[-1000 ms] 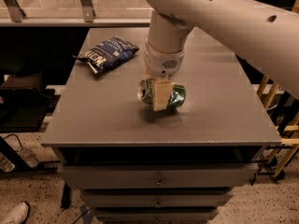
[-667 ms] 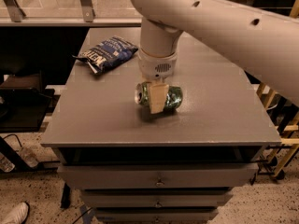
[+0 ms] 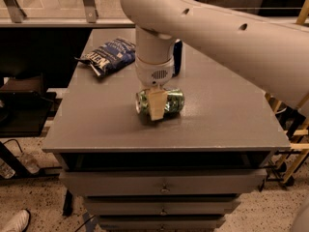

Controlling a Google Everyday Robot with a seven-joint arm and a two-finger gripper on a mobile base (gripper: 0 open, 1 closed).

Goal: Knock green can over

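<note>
On your tabletop [image 3: 231, 120], the arm [image 3: 217, 28] has edged left, and the green can [image 3: 174, 100] has moved with it, still on its side near centre, so it looks knocked over. Your end effector [image 3: 156, 105] sits over it and grips it.

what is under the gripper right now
The green can, lying on its side on the grey table. The gripper hangs right over it and covers its middle, so that part of the can is hidden.
</note>
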